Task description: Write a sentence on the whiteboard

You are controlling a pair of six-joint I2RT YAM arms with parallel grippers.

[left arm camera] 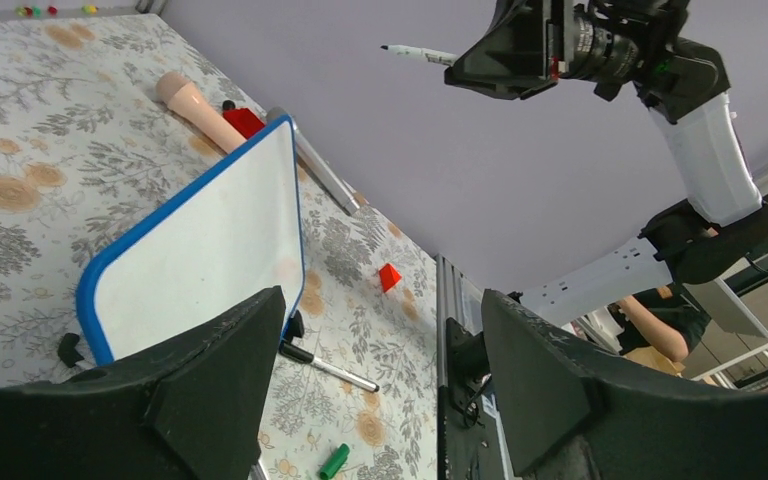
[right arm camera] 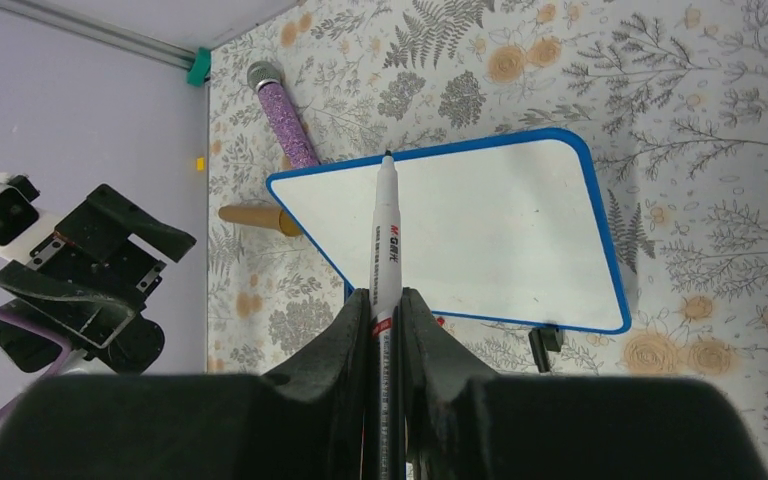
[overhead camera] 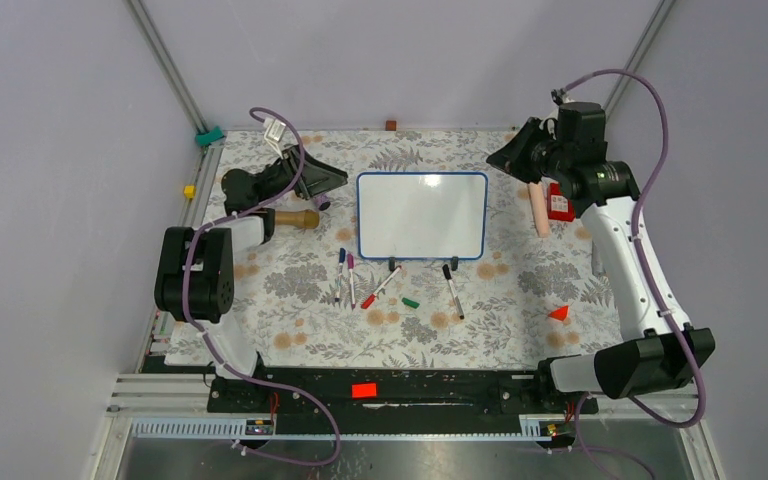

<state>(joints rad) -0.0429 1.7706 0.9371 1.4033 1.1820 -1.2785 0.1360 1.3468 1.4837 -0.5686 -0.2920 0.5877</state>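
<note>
Whiteboard (overhead camera: 422, 215) sat mid-surface, long side running left-right, with two black clip feet (overhead camera: 393, 266) on its near edge. Blue frame, and the face read plain glossy white in all three views.

Right gripper (overhead camera: 500, 157) was up in the air off the board's far-right corner, clamped on a white-barrelled marker (right arm camera: 387, 235). Cap off, dark tip pointing left toward the board. In the left wrist view the marker showed against the wall, well clear of the board. In the right wrist view the tip lined up over the blue frame, but that was only overlap.

Left gripper (overhead camera: 332, 178) hung off the board's far-left corner with its jaws wide and nothing between them. A wooden handle (overhead camera: 295, 218) and a purple glitter mic (right arm camera: 282, 115) lay on the floral surface (overhead camera: 300, 330) beside it.

Loose items just near of the board:
- A few markers fanned out at near-left, including a red marker (overhead camera: 380, 288).
- A green cap (overhead camera: 411, 301) by itself.
- A black marker (overhead camera: 453, 290) near the right foot.
- A small red cone (overhead camera: 559, 313) further right and nearer.

A pink cylinder (overhead camera: 538, 208) and a red block (overhead camera: 559, 203) lay right of the board, below the right arm's wrist.
</note>
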